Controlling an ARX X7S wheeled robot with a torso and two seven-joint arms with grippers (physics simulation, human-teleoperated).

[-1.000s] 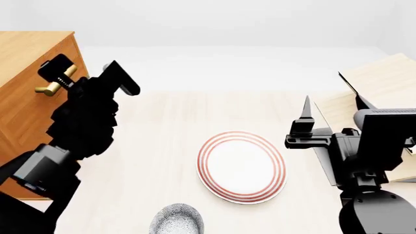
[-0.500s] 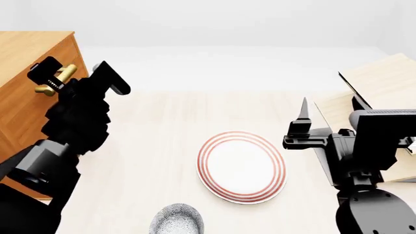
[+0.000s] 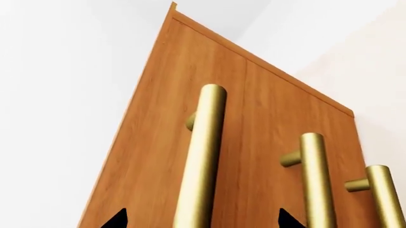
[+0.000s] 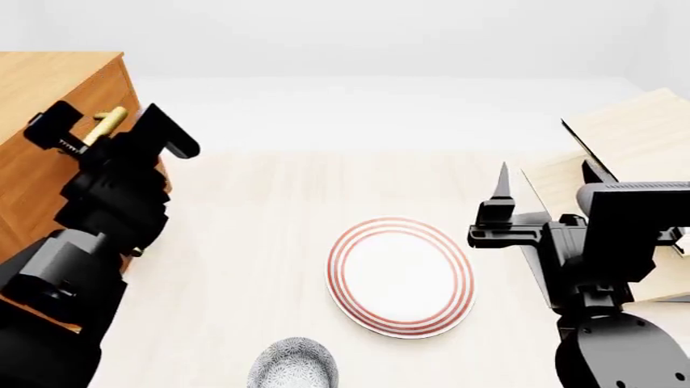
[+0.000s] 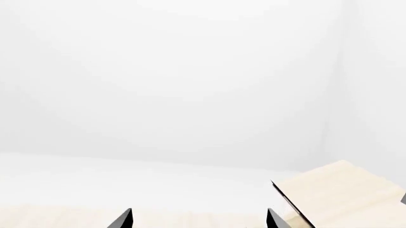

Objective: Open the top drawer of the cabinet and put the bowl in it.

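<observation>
No writing, label, brand, number or sign can be read on anything here.
</observation>
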